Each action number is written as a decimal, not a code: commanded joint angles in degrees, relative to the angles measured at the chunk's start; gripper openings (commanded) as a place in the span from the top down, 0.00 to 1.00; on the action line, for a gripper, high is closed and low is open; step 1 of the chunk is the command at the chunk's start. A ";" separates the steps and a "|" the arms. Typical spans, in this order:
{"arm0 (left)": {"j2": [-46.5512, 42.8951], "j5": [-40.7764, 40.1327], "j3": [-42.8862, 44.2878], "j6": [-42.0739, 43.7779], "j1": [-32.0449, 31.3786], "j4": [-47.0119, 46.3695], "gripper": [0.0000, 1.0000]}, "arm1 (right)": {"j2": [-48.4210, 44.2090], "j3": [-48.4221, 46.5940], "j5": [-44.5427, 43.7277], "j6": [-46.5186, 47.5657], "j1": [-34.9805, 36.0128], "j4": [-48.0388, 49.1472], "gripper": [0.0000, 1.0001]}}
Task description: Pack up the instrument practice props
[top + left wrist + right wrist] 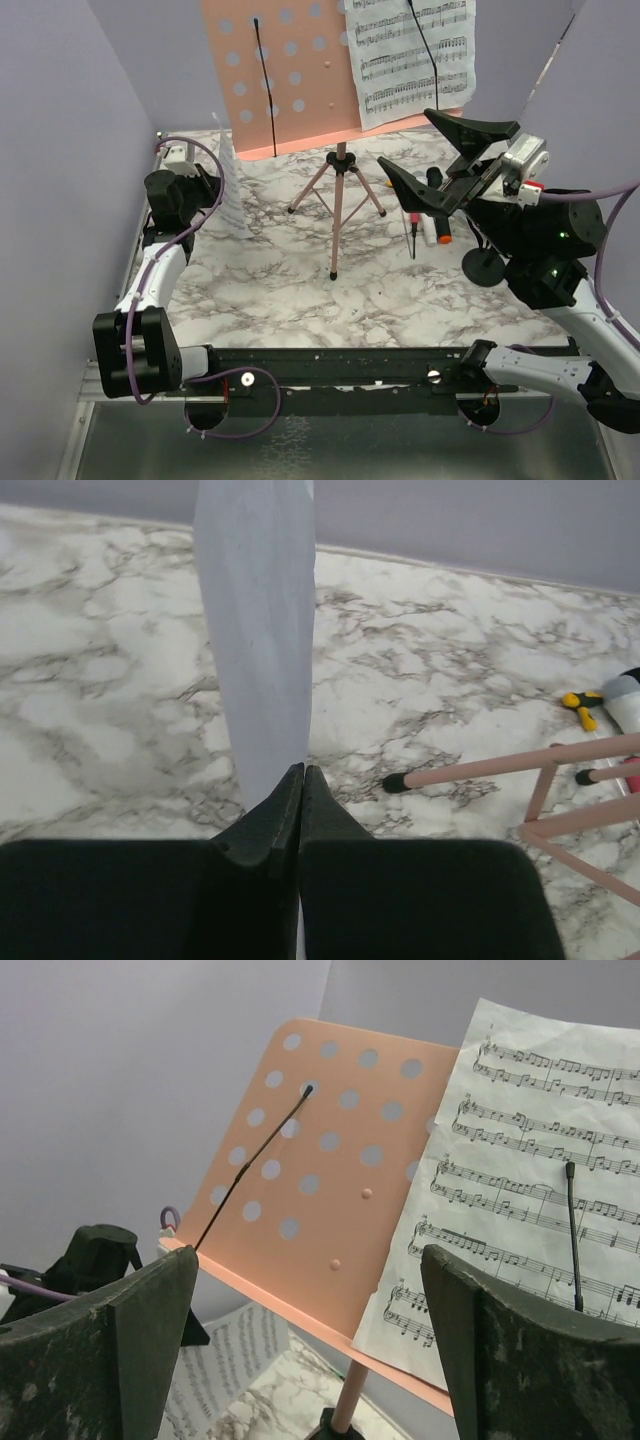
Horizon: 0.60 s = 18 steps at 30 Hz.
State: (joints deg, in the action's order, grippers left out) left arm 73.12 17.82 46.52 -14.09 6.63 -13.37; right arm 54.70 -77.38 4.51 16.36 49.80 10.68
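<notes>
Upright sheet-music page (pixel 255 630) pinched between left gripper (pixel 303 780) fingertips; right gripper (pixel 310 1265) spread wide, facing pink music rest (pixel 330 1160), not touching.

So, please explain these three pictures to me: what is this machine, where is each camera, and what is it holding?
These are two robot arms fixed at the near edge of a marble table. The wide picture is from a camera above and behind them; the other two come from wrist cameras. The left end effector is shut on a white sheet-music page. The right end effector is open, holding nothing, facing the pink music stand, where another page rests. A black round base lies on the table.
</notes>
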 commanded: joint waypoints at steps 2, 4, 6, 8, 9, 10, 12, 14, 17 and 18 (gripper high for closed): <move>0.84 7.52 -0.43 3.92 0.48 -4.18 1.00 | 0.12 0.74 -2.79 2.14 -0.02 -1.14 0.04; 2.18 1.92 0.01 5.69 1.02 -1.69 1.00 | 0.31 0.73 -3.24 2.46 0.00 -1.25 0.04; 4.70 -4.74 1.53 7.24 1.45 1.94 1.00 | 0.36 0.72 -3.79 2.77 0.01 -1.27 0.04; 7.98 -9.29 3.40 8.33 1.99 4.75 1.00 | 0.40 0.74 -4.31 3.44 -0.04 -1.45 0.04; 9.89 -11.71 4.56 8.86 2.12 5.99 1.00 | 0.41 0.68 -4.28 3.89 -0.03 -1.68 0.04; 11.91 -13.68 6.05 9.52 2.20 7.41 1.00 | 0.41 0.59 -5.80 4.27 0.00 -1.91 0.04; 15.66 -16.74 8.54 10.95 2.26 9.54 1.00 | 0.41 0.57 -6.87 4.99 -0.03 -2.43 0.04; 18.80 -19.00 10.50 11.61 2.48 9.71 1.00 | 0.25 0.54 -7.81 5.61 -0.01 -3.04 0.04; 23.54 -21.61 12.98 11.86 2.64 9.43 1.00 | -0.15 0.55 -9.28 6.14 0.03 -4.13 0.04; 24.43 -22.55 13.92 12.15 2.68 9.41 1.00 | -0.32 0.52 -9.76 6.29 -0.01 -4.50 0.04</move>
State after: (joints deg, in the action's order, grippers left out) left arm 93.69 2.76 56.47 -4.45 8.73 -5.74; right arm 55.07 -76.86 -1.30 20.91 49.80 8.86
